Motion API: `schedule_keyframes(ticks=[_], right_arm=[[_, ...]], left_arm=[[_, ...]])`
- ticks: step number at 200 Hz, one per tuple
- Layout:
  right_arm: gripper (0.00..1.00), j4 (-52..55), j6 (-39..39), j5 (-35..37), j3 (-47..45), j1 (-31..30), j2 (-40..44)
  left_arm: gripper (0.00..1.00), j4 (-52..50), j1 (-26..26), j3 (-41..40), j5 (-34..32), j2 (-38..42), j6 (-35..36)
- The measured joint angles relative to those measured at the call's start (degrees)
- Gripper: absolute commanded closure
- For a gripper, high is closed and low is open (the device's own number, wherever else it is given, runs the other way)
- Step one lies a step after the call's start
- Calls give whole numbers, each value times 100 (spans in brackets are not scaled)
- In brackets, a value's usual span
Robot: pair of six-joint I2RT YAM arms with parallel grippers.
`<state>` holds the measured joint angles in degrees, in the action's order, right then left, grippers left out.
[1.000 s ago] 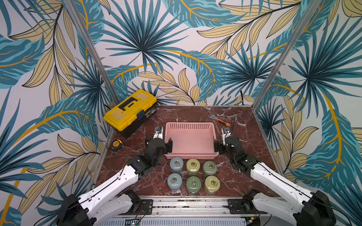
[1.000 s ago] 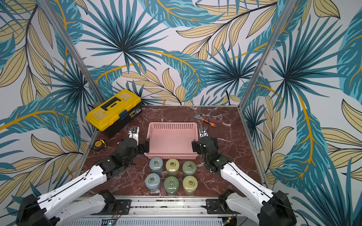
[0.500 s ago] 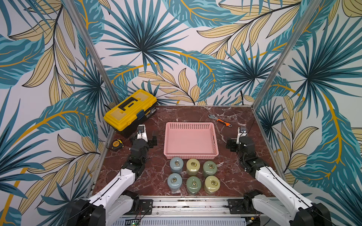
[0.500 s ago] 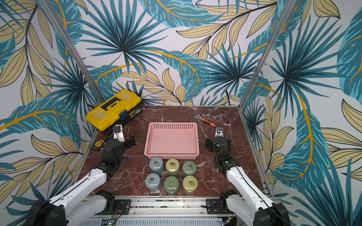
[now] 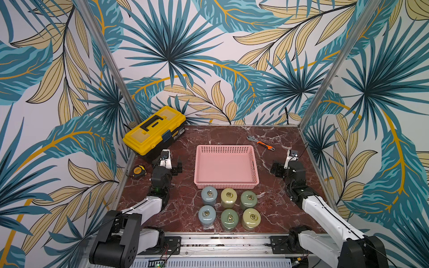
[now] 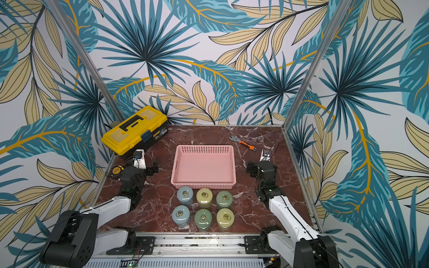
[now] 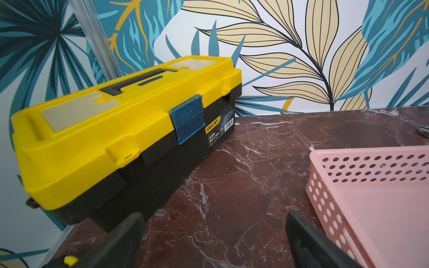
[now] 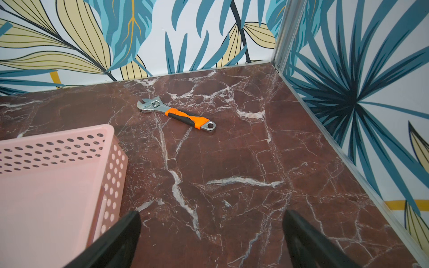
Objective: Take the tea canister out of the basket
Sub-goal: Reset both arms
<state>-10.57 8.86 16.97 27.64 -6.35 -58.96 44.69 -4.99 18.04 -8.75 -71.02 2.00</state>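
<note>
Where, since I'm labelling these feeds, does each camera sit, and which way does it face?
Top view: high above the near edge of the table, looking down and back at basket, tea canisters, toolbox; left arm and right arm show.
Top view: its stereo twin beside it, same basket, same arms.
Left wrist: on the left arm, facing the toolbox; only the open left hand shows.
Right wrist: on the right arm, facing the wrench; only the open right hand shows.
Shared: each wrist view catches a basket corner.

All four views shared the basket (image 5: 226, 167): both top views from high in front, wrist views low, close beside it.
</note>
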Motion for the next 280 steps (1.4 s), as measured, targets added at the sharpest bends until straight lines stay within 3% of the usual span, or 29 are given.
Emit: schedule_keyframes(ticks=[33,80,167,231,280], right_arm=[[1,-317,109,-251,-120,219,-168],[1,-944,162,-531,-177,422,-503],[1,-1978,-136,-675,-197,557,-1506],[1,-3637,-343,-505,-540,562,-2702],[1,-3906,-380,-476,-551,562,-2745]], left_arm=[[0,407,557,-2,579,-448,-109],[0,1377,951,-20,1228,-1849,-358],[0,1196,970,90,1528,-1847,-398],[0,1196,970,90,1545,-1847,-398],[0,1191,970,90,1545,-1847,-396]])
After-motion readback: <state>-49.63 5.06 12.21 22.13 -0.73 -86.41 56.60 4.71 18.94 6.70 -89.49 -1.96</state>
